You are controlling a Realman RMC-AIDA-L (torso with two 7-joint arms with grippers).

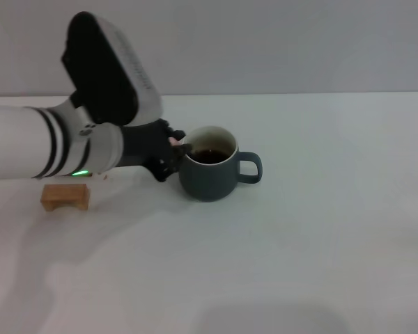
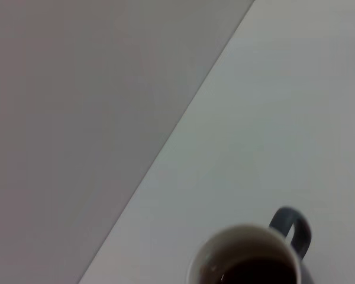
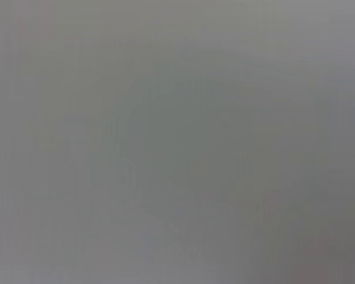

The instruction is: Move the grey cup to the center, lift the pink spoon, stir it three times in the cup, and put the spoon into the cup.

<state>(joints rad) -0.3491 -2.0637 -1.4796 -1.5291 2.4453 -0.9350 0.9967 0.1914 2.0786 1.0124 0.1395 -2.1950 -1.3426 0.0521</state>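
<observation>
The grey cup (image 1: 209, 177) stands near the middle of the table with dark liquid inside and its handle (image 1: 251, 168) pointing to the robot's right. My left gripper (image 1: 175, 149) is pressed close against the cup's left side at rim height. A small pale pink piece, the pink spoon (image 1: 173, 141), shows between the black fingers, which look shut on it. The rest of the spoon is hidden. The left wrist view looks down into the grey cup (image 2: 248, 260) and shows no fingers. My right gripper is out of view.
A tan wooden block (image 1: 65, 196) lies on the white table (image 1: 320, 243) at the left, below my left forearm. A plain grey wall rises behind the table's far edge. The right wrist view is a blank grey field.
</observation>
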